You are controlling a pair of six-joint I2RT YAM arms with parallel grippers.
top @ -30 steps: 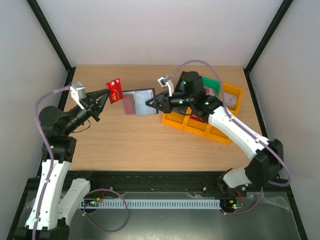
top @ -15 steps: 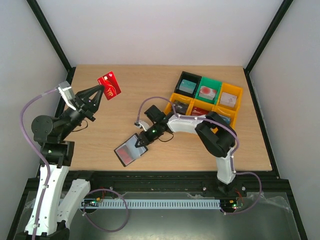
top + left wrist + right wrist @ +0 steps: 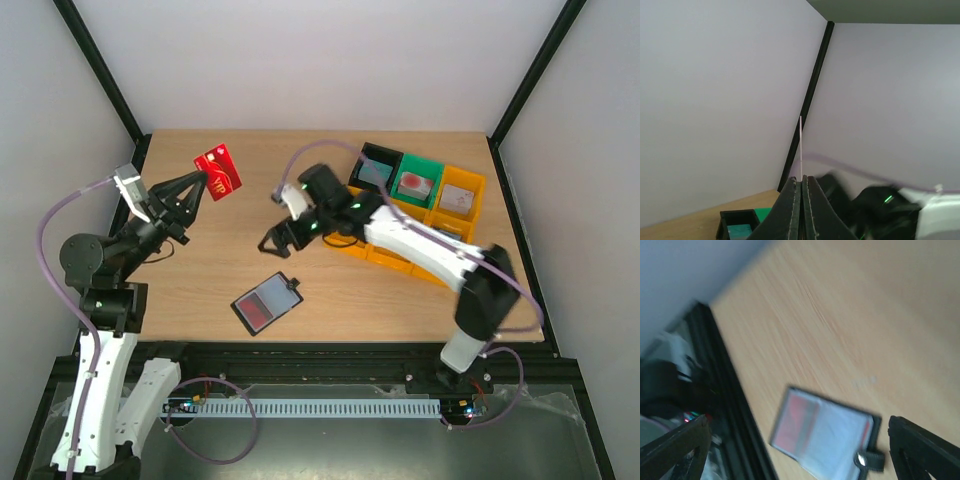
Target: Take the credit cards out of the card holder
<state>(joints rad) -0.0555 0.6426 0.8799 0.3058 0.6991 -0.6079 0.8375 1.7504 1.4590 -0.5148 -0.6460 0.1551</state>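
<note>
The red credit card (image 3: 218,171) hangs above the table's far left, pinched in my shut left gripper (image 3: 203,181). In the left wrist view that card (image 3: 800,145) shows edge-on as a thin line rising from the closed fingertips of the left gripper (image 3: 801,179). The black card holder (image 3: 267,304) lies flat near the table's front edge, red and blue-grey showing on its upper face. My right gripper (image 3: 279,240) hovers open above the table, behind the holder and apart from it. Through the right wrist camera the card holder (image 3: 827,432) lies below the open right gripper (image 3: 799,424).
Yellow bins (image 3: 462,213), a green bin (image 3: 417,183) and a black bin (image 3: 375,168) with small blocks stand at the back right, under the right arm. The black bin (image 3: 737,224) also shows in the left wrist view. A black frame rail (image 3: 735,405) borders the table's front edge.
My right gripper set the card holder down near the front edge, opened and drew back up toward the middle. The left gripper lifted the red card a little and is still moving slowly.
</note>
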